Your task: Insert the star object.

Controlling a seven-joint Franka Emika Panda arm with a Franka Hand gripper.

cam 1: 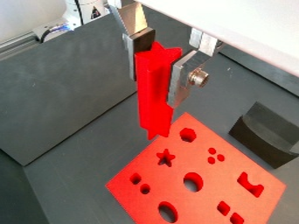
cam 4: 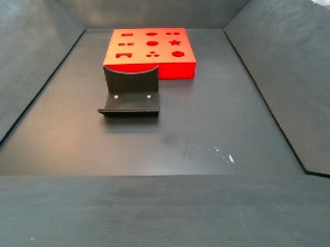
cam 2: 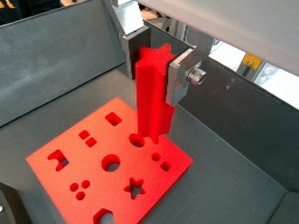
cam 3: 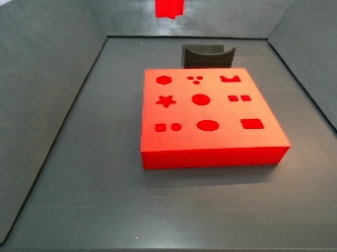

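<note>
My gripper [cam 1: 160, 66] is shut on the star object [cam 1: 155, 87], a tall bright red star-section peg. It hangs upright between the silver fingers, high above the flat red block [cam 1: 228, 166]. Both wrist views show this, with gripper [cam 2: 158, 68], peg [cam 2: 155, 96] and block [cam 2: 128, 140]. The block's star-shaped hole [cam 1: 166, 157] lies below and to one side of the peg's lower end. In a side view only the peg's lower end [cam 3: 168, 8] shows at the frame's edge, beyond the block [cam 3: 211, 156] and its star hole [cam 3: 166, 100]. The gripper is out of the side view that shows the block [cam 4: 168, 68].
A dark grey curved holder [cam 3: 204, 52] stands on the floor just beside the block, also seen in a side view [cam 4: 131, 92] and a wrist view [cam 1: 267, 131]. Grey bin walls [cam 3: 79, 89] enclose the floor. The block has several other shaped holes.
</note>
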